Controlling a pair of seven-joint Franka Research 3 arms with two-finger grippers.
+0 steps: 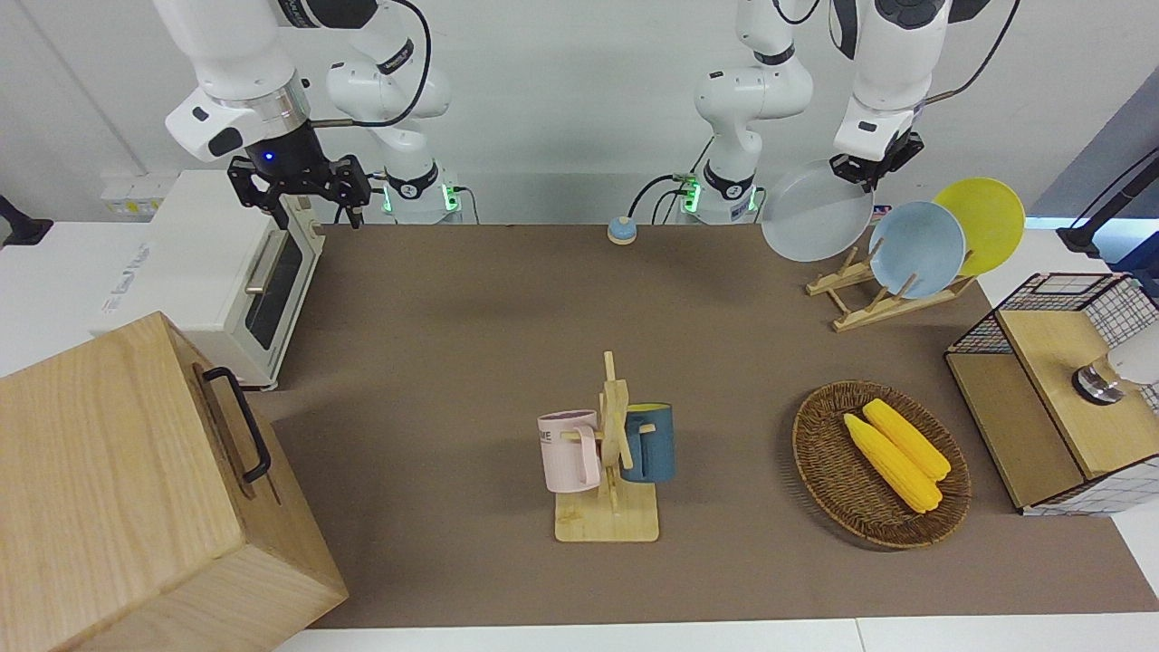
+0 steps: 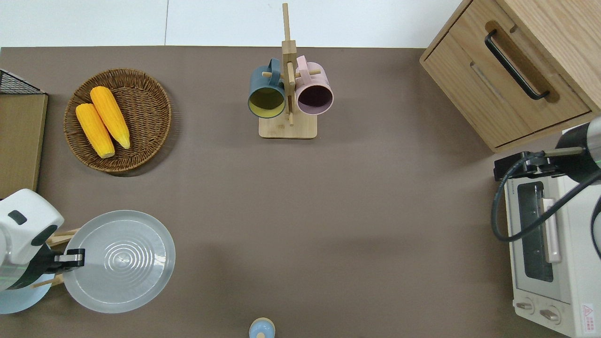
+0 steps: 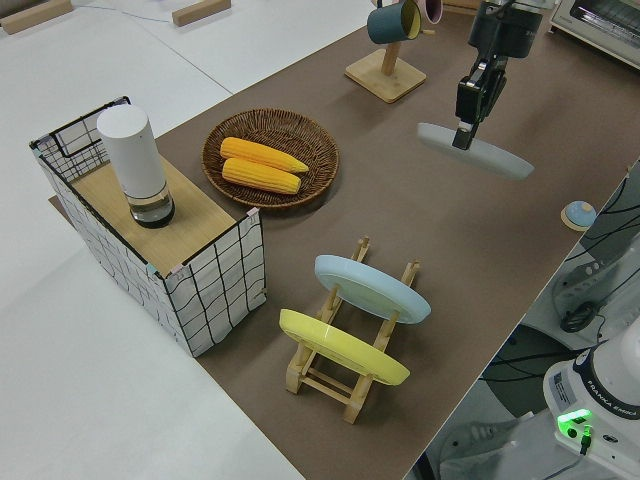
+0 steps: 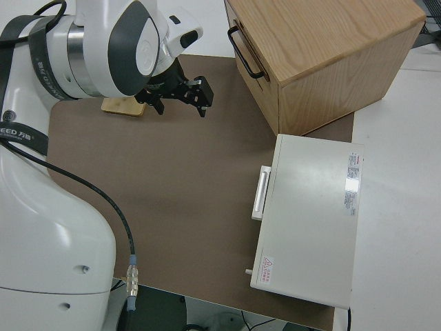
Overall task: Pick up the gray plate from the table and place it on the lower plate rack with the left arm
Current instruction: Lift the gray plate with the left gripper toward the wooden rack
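The desk (image 1: 471, 344) is a broad brown mat with white edges, set against a plain white wall, and everything here can be placed from the lower plate rack (image 1: 860, 294) at the left arm's end. That rack is a slanted wooden frame whose farther slots already hold a light blue plate (image 1: 916, 249) and a yellow plate (image 1: 982, 222) leaning on edge, leaving the slot nearest the robots free. The gray plate (image 2: 119, 260) hangs in the air, clear of the desk and partly over that free end of the rack. The left gripper (image 2: 70, 257) has its jaws clamped on the plate's rim, probably so its opposite edge can drop between the pegs. The right arm is parked, its jaws apart.
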